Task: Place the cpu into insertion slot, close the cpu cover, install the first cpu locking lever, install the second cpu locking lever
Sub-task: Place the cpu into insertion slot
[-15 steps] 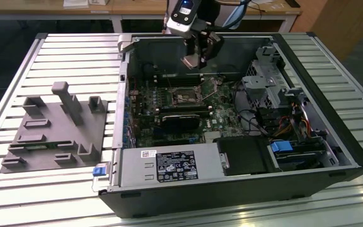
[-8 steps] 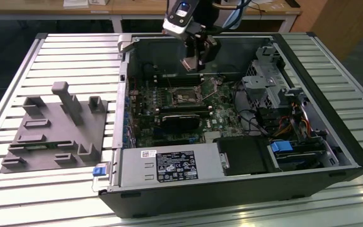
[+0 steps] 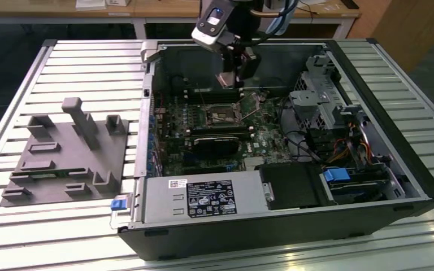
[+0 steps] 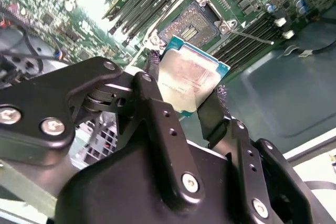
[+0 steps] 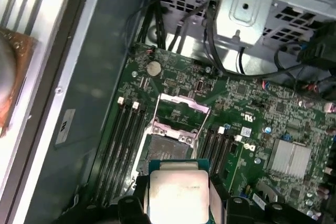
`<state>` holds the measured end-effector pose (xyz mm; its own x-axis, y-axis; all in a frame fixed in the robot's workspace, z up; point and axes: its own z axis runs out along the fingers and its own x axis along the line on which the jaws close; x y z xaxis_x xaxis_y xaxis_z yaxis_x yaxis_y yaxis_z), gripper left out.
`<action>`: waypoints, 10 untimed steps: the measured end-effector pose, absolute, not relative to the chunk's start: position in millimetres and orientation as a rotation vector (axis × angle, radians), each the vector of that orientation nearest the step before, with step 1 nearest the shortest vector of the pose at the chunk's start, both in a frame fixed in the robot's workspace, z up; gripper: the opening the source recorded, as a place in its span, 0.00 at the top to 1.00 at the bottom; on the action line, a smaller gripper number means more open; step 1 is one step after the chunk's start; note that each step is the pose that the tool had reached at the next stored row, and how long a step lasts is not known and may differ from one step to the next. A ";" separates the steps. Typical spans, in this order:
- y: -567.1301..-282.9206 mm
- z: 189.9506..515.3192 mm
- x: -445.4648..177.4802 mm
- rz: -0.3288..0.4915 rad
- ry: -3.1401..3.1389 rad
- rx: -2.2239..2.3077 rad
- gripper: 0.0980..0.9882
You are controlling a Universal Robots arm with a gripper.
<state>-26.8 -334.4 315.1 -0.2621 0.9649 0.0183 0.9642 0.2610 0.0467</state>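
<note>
Step 1 is in hand: cpu placement, not yet done. Gripper (image 4: 185, 85) is clamped on the cpu (image 4: 191, 77), w/ the fingers (image 4: 211, 115) pinching two opposite edges and the silvery top facing the wrist cams. A strip of the chip's green edge shows past the metal lid. Chip looks square btwn the pads, w/ no obvious skew in the grip.

Just beyond the chip is the insertion slot (image 5: 169, 148). It's open, dark contact field exposed, nothing in it. In the first wrist view the cpu overlaps the slot's near rim, so by my read it hangs above and a bit short of centre, not touching.

The cpu cover (image 5: 182, 104) stands flipped up on the slot's far side, so the way down looks free. One thin locking lever (image 4: 252, 38) sticks out sideways from the socket, prob. unlatched. I can't pick out the other lever for sure.

Judgement on seating it:
- chip edges need to be parallel to the slot rim, chip level, centred over the dark field
- corner orientation must match, but the markers are too small to tell here
- no sideways drag, as the contacts look delicate

Farther out, memory slots (image 5: 126, 140) flank the socket on the motherboard (image 5: 273, 114). The PC case (image 3: 398, 186) lies open on a slatted table (image 3: 74, 68). A grey fixture (image 3: 66, 152) sits at the exterior view's left, well apart from the work.
</note>
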 end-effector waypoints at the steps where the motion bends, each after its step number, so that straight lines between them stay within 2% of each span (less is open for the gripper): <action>1: -334.4 313.7 -26.8 0.075 2.466 1.921 0.50; 10: -334.4 298.7 -26.9 0.073 2.298 2.114 0.50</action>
<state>-26.9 -334.4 298.7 -0.0839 0.9963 0.0183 0.9955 0.0830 0.0467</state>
